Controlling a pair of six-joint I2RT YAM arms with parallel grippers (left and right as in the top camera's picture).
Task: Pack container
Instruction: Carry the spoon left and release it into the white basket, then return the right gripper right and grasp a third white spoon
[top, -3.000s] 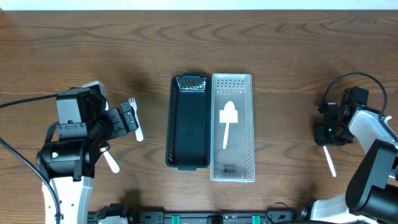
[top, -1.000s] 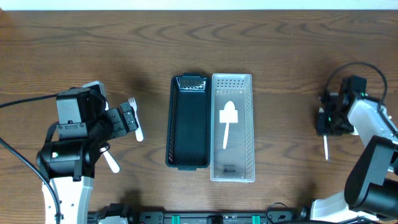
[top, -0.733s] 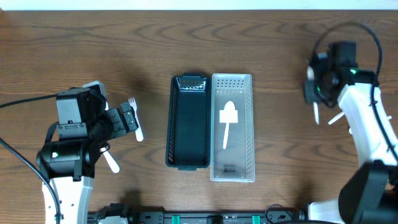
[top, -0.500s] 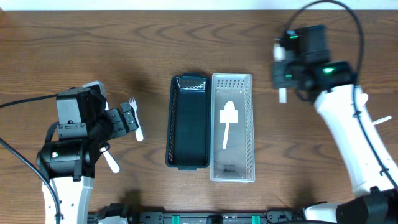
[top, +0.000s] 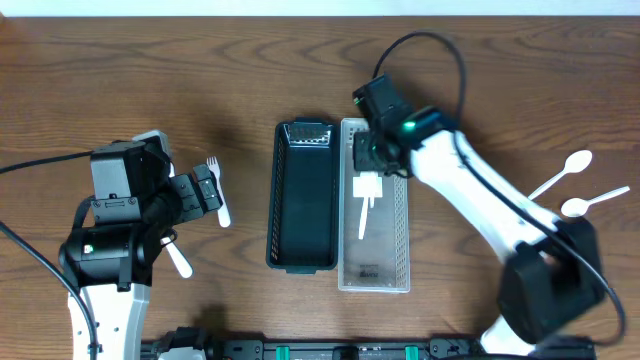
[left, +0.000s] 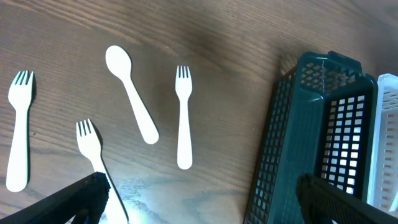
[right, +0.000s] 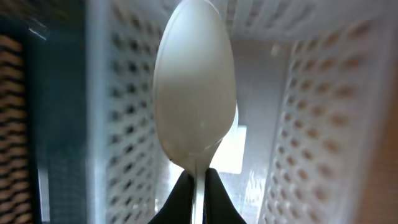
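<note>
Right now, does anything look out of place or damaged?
Nothing stands out. The dark basket and white basket sit straight, side by side; a spoon lies flat in the white one; loose forks and spoons lie flat on the table.

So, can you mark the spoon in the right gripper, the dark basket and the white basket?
Held spoon (right: 196, 102): right wrist view, on its bowl.
Dark basket (top: 274, 200): overhead view, on its left wall.
White basket (top: 403, 250): overhead view, on its right wall.

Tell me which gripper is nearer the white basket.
Right. The right gripper is over the white basket, shut on a spoon; the left gripper hangs open beyond the dark basket.
</note>
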